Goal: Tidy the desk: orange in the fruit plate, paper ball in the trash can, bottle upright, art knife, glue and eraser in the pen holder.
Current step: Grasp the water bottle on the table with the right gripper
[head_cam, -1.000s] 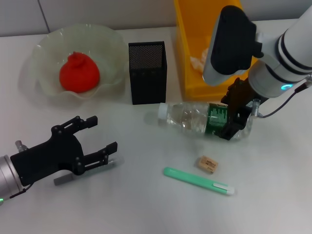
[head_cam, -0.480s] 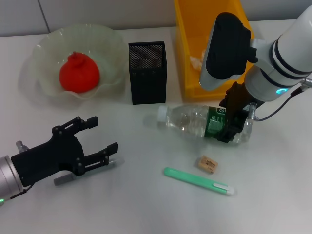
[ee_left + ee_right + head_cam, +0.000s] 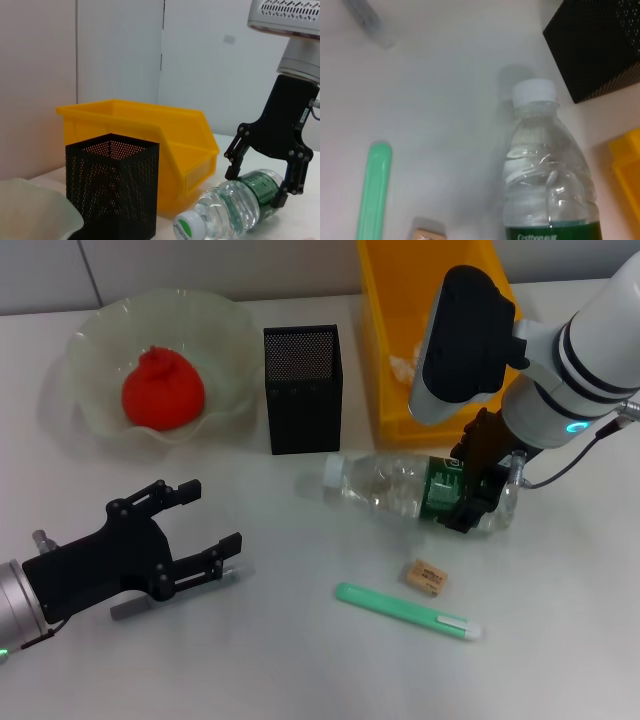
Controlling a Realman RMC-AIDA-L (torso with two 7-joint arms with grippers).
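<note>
The right pincer (image 3: 478, 490) straddles the lying bottle (image 3: 400, 487) at its green label, jaws still open around it to stand it upright, while the left pincer (image 3: 185, 530) idles open over the bench (image 3: 300, 660).

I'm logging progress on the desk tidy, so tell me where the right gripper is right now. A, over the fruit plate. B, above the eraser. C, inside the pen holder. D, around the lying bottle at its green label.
D: the right gripper straddles the bottle at its green label band, and the bottle lies on its side on the table; the left wrist view shows a finger on each side of it.
</note>
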